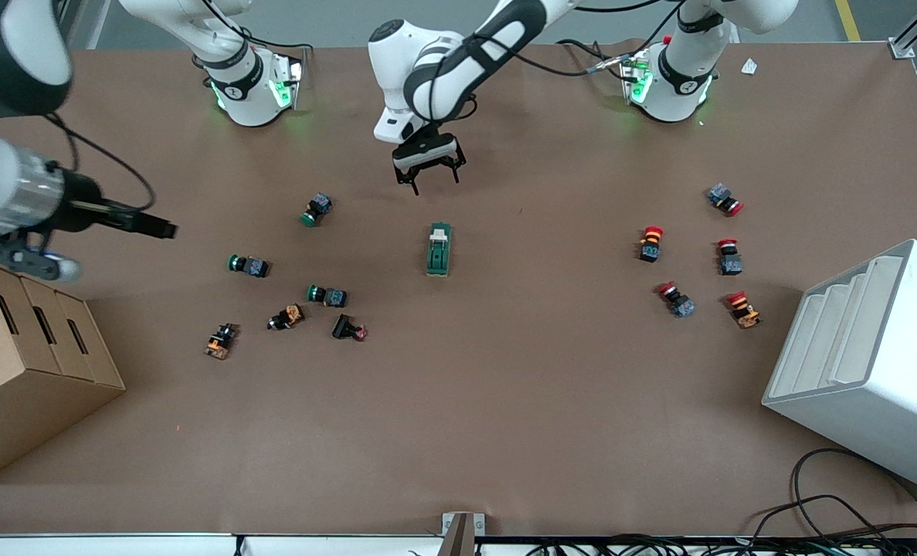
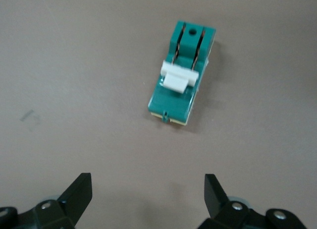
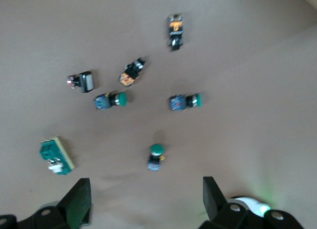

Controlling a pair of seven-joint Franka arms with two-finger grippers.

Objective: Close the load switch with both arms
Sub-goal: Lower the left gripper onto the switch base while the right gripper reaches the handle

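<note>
The load switch (image 1: 439,249), a dark green oblong block with a cream-white lever piece, lies flat at the middle of the table. My left gripper (image 1: 427,179) hangs open and empty over the bare table, just short of the switch on the robots' side. In the left wrist view the switch (image 2: 183,75) lies ahead of the open gripper (image 2: 148,199), apart from it. My right gripper (image 1: 161,228) is raised high over the right arm's end of the table. In the right wrist view the gripper (image 3: 146,204) is open and empty, and the switch (image 3: 56,156) lies far below.
Green push buttons (image 1: 317,208) (image 1: 248,266) (image 1: 327,295) and orange-black parts (image 1: 286,316) lie toward the right arm's end. Several red push buttons (image 1: 650,243) lie toward the left arm's end. A cardboard box (image 1: 25,371) and a white rack (image 1: 867,363) stand at the table's two ends.
</note>
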